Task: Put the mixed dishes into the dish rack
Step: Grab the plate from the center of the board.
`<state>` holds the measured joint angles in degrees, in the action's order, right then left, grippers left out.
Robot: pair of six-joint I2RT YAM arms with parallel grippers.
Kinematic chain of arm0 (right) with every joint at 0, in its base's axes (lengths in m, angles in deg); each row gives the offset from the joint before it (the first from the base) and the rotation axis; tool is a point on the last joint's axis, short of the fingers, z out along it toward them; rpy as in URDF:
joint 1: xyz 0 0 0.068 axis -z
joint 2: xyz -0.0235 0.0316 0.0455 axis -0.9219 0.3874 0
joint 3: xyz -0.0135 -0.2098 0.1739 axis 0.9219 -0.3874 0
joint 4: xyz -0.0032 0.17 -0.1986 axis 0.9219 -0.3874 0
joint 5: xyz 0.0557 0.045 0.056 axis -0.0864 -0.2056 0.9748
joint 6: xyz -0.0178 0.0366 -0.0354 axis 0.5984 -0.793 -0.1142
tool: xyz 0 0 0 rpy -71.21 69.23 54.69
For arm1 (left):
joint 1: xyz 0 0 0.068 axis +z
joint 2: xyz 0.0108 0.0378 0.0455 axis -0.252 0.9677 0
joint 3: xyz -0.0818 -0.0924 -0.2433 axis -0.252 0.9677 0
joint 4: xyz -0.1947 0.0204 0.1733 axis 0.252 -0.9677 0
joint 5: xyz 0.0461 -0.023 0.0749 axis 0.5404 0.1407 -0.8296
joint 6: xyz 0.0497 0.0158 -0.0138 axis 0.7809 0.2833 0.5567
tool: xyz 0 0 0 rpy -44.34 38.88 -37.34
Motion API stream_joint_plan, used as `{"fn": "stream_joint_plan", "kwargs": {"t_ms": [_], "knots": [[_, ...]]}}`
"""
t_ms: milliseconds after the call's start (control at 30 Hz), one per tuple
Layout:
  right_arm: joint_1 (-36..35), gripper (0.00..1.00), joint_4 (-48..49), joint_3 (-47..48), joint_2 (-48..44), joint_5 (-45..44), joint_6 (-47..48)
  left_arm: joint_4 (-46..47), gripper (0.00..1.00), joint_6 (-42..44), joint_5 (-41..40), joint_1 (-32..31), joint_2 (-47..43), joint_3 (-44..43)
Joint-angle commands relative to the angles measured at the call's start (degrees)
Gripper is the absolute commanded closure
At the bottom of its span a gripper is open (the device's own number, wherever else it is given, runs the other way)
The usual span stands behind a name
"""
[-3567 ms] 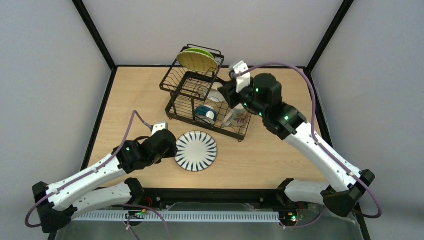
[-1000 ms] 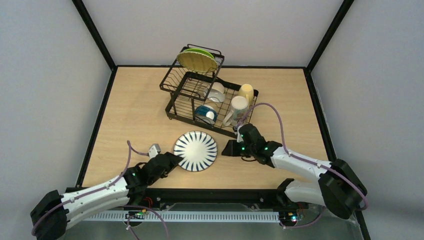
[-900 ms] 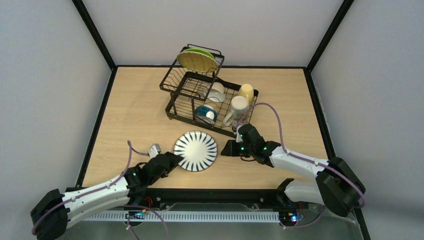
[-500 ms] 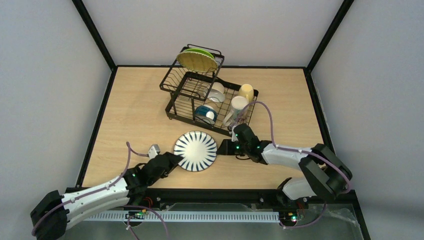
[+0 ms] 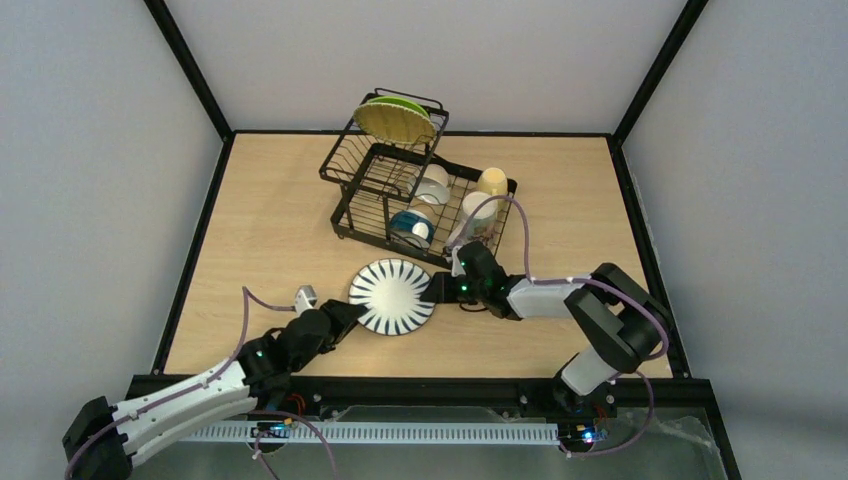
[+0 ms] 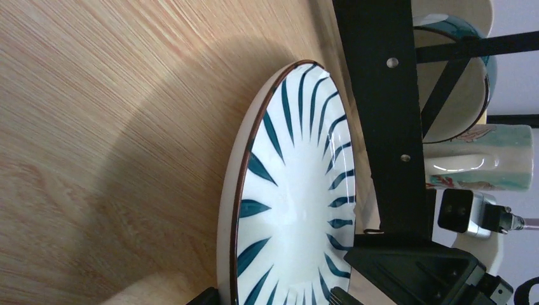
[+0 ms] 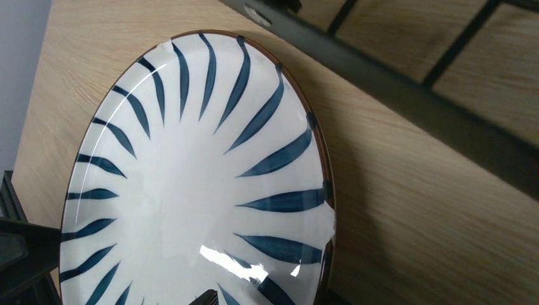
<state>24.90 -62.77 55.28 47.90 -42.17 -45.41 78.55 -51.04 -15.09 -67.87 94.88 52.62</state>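
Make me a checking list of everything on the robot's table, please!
Surface: light wooden table.
Job's things: striped plate on the table, not racked. The dish rack holds a yellow-green plate on its raised tier. Its tray holds a white bowl, blue mug, cream mug and yellow mug.
Clutter: nothing seen.
Grippers: left gripper open at the striped plate's near-left edge; right gripper at its right edge, jaws unclear.
Cables: left arm's purple cable loops near the table; right arm's purple cable arches beside the mugs.
Surroundings: grey walls, black frame posts.
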Motion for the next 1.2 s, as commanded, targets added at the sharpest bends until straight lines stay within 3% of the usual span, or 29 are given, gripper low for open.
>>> {"fn": "stream_joint_plan", "kwargs": {"t_ms": [0,233,333,433,533,733,1167], "knots": [[-0.2,0.08,2.3,1.7,4.4,0.7,0.9,-10.7,0.01,-0.5,-1.9,0.4,-0.7,9.6],[-0.2,0.12,3.6,2.7,8.2,2.3,0.1,-9.0,0.01,0.2,-1.8,0.5,1.9,9.6],[-0.3,0.21,3.9,2.5,9.0,3.0,-0.2,-8.4,0.01,0.3,-2.0,0.5,2.4,9.6],[-0.3,0.36,4.2,2.2,9.3,3.6,-0.7,-8.0,0.01,0.2,-2.2,0.5,2.8,9.5],[-0.2,0.6,3.7,2.1,9.4,3.9,-0.8,-7.5,0.01,0.2,-2.6,0.6,3.2,9.5],[-0.3,0.97,2.3,2.0,8.6,4.8,-0.5,-6.1,0.01,0.2,-2.9,0.9,4.3,9.5],[-0.3,1.0,-1.5,3.8,1.7,11.4,-1.2,-3.8,0.01,0.5,-4.1,0.9,8.2,8.6]]}}
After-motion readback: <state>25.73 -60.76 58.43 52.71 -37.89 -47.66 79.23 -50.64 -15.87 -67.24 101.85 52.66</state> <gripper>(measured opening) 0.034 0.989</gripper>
